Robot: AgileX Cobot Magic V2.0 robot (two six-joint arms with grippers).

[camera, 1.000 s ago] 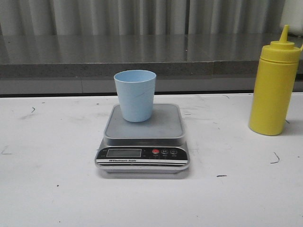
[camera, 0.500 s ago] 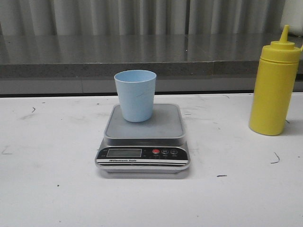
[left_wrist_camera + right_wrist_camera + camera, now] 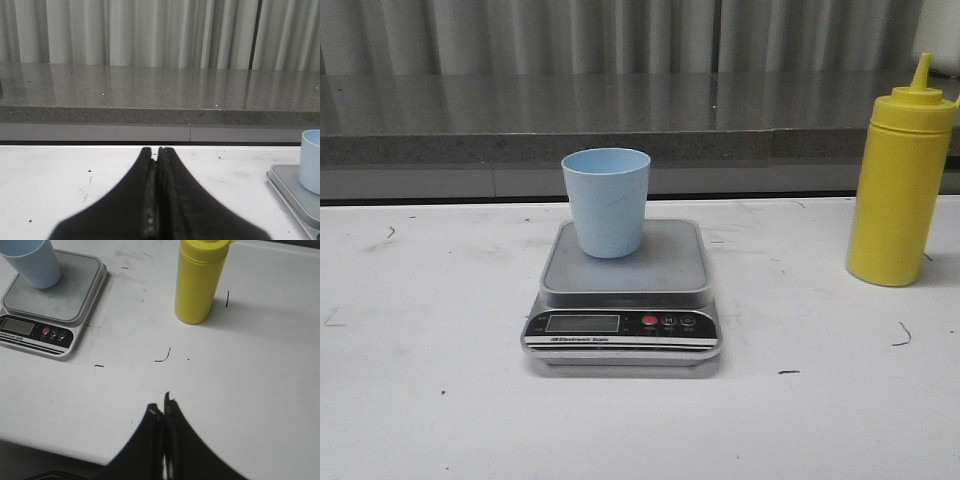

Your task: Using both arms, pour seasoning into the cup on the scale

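Front view: blue cup [image 3: 606, 201] upright on the rear of the scale [image 3: 622, 290], yellow bottle [image 3: 899, 178] upright on the worktop [image 3: 430, 400], well apart to the right; neither held. Left fingers [image 3: 150, 200] and right fingers [image 3: 157, 440] pressed together, empty, both clear of the items. Risks, judged: the tall bottle tips if nudged off-centre; the light cup slides or topples if bumped, spoiling the pour.
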